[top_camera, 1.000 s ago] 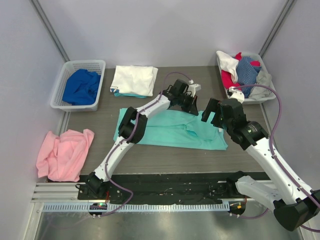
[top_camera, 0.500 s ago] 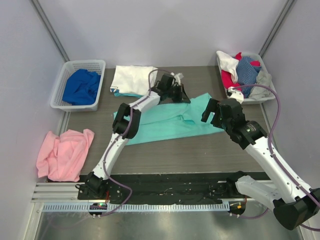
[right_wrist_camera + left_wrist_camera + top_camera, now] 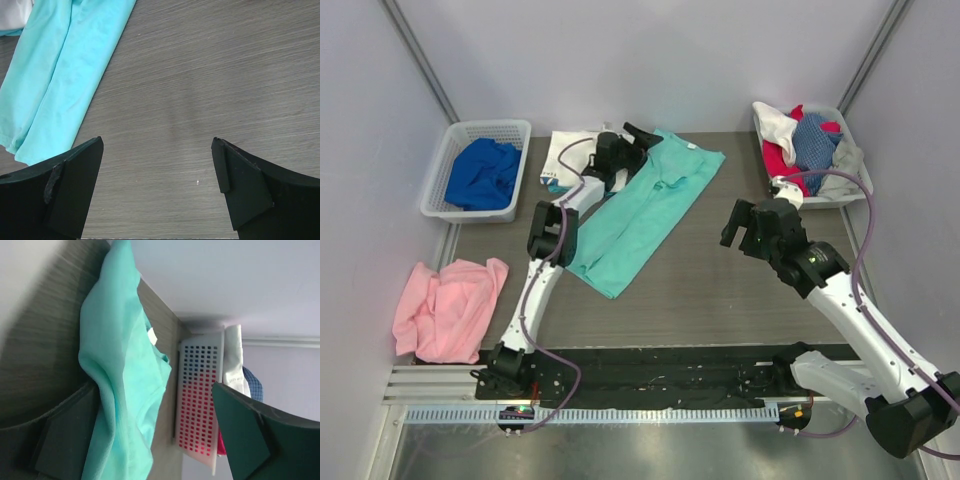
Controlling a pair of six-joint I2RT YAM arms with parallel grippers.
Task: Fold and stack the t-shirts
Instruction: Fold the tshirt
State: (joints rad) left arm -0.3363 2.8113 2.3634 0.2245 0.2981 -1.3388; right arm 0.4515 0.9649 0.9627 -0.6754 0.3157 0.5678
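Left jaws, right jaws wide apart

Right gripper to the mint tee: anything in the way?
Nothing visible. Only bare table lies between the open right gripper and the mint-green t-shirt to its left. The left gripper is at the shirt's far end, out of that path.

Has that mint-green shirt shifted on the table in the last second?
Yes. The mint-green t-shirt swung from lying crosswise mid-table to a diagonal, its top end now at the back beside the folded white t-shirt.
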